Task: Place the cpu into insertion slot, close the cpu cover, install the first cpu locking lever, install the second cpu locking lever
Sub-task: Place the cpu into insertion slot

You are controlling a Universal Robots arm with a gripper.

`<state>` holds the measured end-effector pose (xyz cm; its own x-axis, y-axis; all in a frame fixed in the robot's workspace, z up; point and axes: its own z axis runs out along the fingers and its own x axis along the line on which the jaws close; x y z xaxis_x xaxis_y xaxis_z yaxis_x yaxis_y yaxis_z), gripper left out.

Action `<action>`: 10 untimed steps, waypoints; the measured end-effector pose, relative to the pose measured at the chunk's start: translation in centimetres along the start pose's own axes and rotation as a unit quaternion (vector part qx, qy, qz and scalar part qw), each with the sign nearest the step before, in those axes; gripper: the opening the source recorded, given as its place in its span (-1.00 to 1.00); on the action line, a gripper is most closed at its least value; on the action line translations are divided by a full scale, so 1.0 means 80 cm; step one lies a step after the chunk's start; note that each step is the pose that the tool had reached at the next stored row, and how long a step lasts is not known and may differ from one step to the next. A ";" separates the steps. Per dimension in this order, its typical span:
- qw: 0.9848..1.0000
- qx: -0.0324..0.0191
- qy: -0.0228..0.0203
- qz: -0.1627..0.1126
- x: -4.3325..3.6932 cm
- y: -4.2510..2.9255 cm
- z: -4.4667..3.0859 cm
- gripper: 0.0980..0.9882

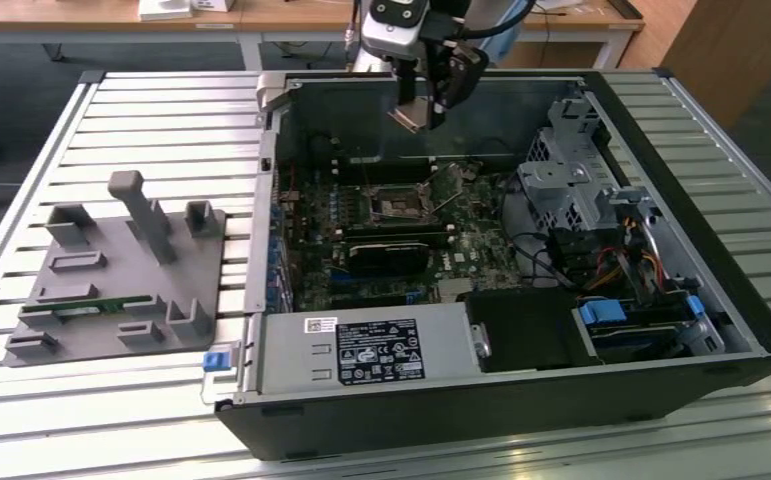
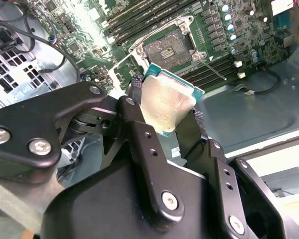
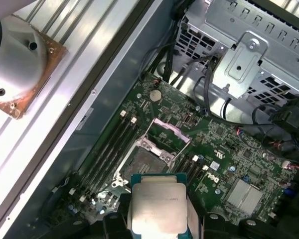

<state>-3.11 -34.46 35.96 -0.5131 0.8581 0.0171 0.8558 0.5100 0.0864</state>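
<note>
Caught the gripper hanging over the far edge of the open computer case, fingers clamped tight on the cpu by two opposite sides, silvery face out. Hung well above the green board, touching nothing. Spotted the insertion slot near the board's middle, open, almost straight under the chip in both wrist views. Had the cpu cover flipped up along the slot's right edge. Also saw a grey fixture plate lying on the slatted table beside the case, at the exterior view's left.
</note>
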 end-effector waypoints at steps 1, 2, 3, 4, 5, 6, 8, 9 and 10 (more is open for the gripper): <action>1.000 0.000 0.000 0.003 0.000 0.0000 0.0000 -0.03; 1.000 0.000 -0.001 0.007 0.000 0.0000 0.0000 -0.03; 1.000 0.000 -0.001 0.010 0.000 0.0000 0.0000 -0.03; 1.000 0.000 -0.001 0.014 0.000 0.0000 0.0000 -0.03; 1.000 0.000 -0.002 0.017 0.000 0.0000 0.0001 -0.03; 1.000 0.000 -0.002 0.021 0.000 0.0000 0.0001 -0.03; 1.000 0.000 -0.002 0.028 0.000 0.0001 0.0001 -0.03; 1.000 0.000 -0.003 0.031 0.000 0.0001 0.0001 -0.03; 0.999 -0.001 -0.003 0.035 0.000 0.0001 0.0001 -0.03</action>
<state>-3.11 -34.45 35.95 -0.4512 0.8922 0.0169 0.8897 0.4483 0.0863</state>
